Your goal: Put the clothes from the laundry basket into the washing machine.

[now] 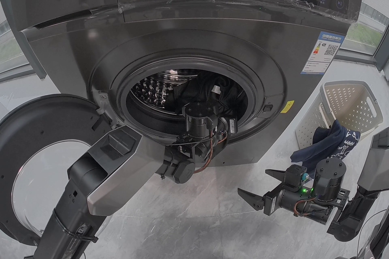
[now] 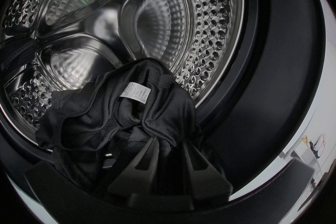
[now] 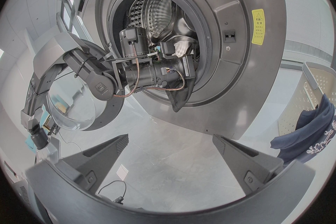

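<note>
Well, the left gripper (image 2: 169, 144) sits in the washer's (image 1: 243, 41) mouth, fingers pinched shut on a black garment (image 2: 115, 112). Most of it lies bunched at the drum's (image 2: 157, 25) front edge, but a fold hangs out over the rim of the opening. That's my worry: if it lets go here, the cloth could slide out onto the floor, or get trapped in the seal once the door (image 1: 36, 150) swings to. It wants carrying deeper first. The right gripper (image 1: 253, 181) hangs over the floor, jaws wide and empty, near the basket (image 1: 352, 102), where a navy garment (image 1: 328, 142) is draped over the front rim.
</note>
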Robot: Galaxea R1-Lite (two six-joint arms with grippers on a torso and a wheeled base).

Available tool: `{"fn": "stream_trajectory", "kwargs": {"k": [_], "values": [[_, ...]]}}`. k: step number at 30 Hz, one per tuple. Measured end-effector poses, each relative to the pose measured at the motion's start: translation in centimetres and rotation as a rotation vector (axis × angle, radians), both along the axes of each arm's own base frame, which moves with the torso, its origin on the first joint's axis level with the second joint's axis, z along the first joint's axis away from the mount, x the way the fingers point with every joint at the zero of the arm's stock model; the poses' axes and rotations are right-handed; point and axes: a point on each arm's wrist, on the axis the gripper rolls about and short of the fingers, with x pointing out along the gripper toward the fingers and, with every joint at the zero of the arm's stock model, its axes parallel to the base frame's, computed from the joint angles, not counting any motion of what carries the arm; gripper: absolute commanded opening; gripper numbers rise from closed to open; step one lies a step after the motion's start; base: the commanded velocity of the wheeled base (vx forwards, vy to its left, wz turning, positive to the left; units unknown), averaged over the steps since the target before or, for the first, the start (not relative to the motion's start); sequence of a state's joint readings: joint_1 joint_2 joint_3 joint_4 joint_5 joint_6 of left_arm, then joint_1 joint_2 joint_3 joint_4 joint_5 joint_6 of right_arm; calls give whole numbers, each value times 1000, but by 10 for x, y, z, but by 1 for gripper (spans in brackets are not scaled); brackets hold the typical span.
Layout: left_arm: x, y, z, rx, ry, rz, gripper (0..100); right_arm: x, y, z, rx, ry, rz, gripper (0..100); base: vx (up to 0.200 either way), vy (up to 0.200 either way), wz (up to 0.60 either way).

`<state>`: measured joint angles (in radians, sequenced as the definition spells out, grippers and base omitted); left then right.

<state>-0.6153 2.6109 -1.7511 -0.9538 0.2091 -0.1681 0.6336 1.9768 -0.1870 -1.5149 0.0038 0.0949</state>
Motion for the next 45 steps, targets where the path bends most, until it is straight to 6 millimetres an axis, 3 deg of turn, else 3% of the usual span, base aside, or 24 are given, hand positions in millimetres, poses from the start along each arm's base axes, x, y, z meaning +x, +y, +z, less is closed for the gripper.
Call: {"fn": "stream_trajectory", "kwargs": {"k": [7,8,9,11,13,16,18,22,25,28,29,32,36,45], "values": [[-4,2,23,-8,-5,-23,0,1,0,0,1,-1,-3,100,0,0,0],[-4,8,36,-53,-63,4,0,1,0,0,2,-2,-2,100,0,0,0],[4,30,44,-60,-78,36,0,1,0,0,1,-1,-2,100,0,0,0],[9,59,46,-34,-44,76,0,1,0,1,3,-3,-3,100,0,0,0],[-2,64,37,16,34,43,0,1,1,1,4,-4,1,100,0,0,0],[-21,72,41,35,61,4,0,1,0,0,2,-3,-3,100,0,0,0],[-28,90,37,62,114,24,0,1,1,1,4,-4,2,100,0,0,0],[-44,84,39,65,112,-28,0,1,1,1,3,-4,0,100,0,0,0],[-37,93,43,48,83,4,0,1,1,1,3,-4,1,100,0,0,0],[-35,81,48,26,38,-15,0,1,2,1,6,-7,2,100,0,0,0],[-33,78,50,20,25,-19,100,1,1,1,3,-4,0,100,0,0,0],[-25,80,50,11,9,3,100,1,1,1,5,-6,1,100,0,0,0],[-33,64,47,14,17,-38,100,2,0,1,6,-7,-3,100,0,0,0],[-35,61,43,23,35,-47,100,3,0,1,7,-8,-7,100,0,0,0]]}}
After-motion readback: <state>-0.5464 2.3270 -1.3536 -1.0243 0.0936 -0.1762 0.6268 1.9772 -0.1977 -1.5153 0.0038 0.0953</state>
